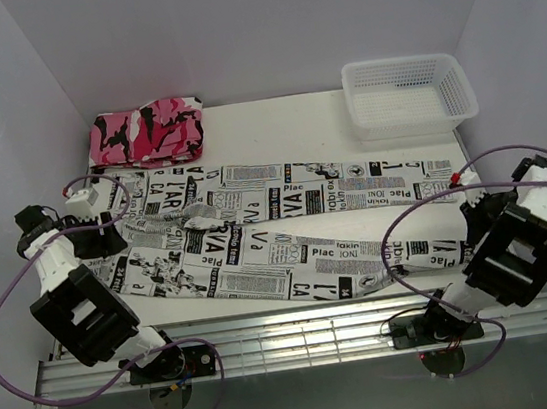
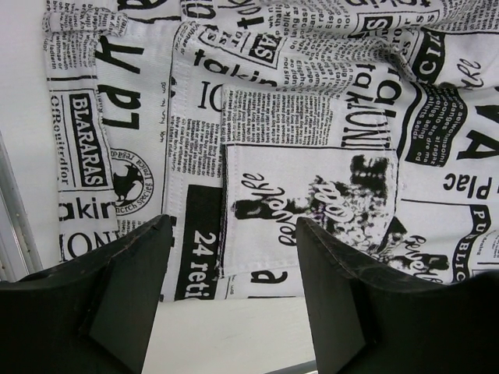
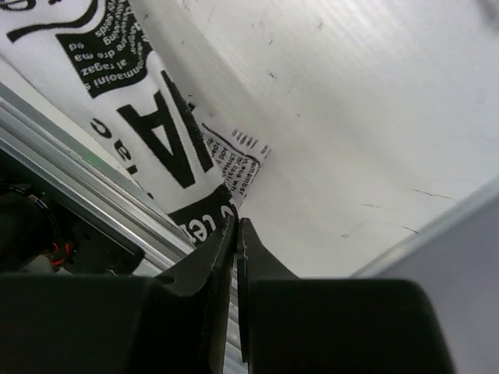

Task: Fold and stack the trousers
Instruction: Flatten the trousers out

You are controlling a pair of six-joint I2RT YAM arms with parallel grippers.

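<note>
I read this as the very start of the fold. The trousers (image 1: pixel 287 233) lie unfolded lengthwise across the bench (image 1: pixel 273 124), waist end to my left and leg hems to my right, with some rumpling towards the waist.

My left pincer (image 2: pixel 232 234) hangs wide open over the waist end. A sewn-on pocket and the near edge of the cloth show between its fingers, and it has hold of nothing.

My right pincer (image 3: pixel 235 222) is closed tight at the near corner of a leg hem, close to the bench's front rail. The cloth edge runs right up to the tips. I cannot tell whether a fold of fabric is actually nipped between them.

So the step in hand is pulling the near leg straight and flat with the right pincer. Next, I judge, the left pincer must come down and close on the cloth at the waist edge. The right should open first and let the hem go, leaving the leg flat on the bench. Then the hem can be carried over towards the waist to halve the length.

A folded pink camouflage garment (image 1: pixel 148 132) at the far left looks the likely place to stack. A white basket (image 1: pixel 412 124) stands at the far right.
</note>
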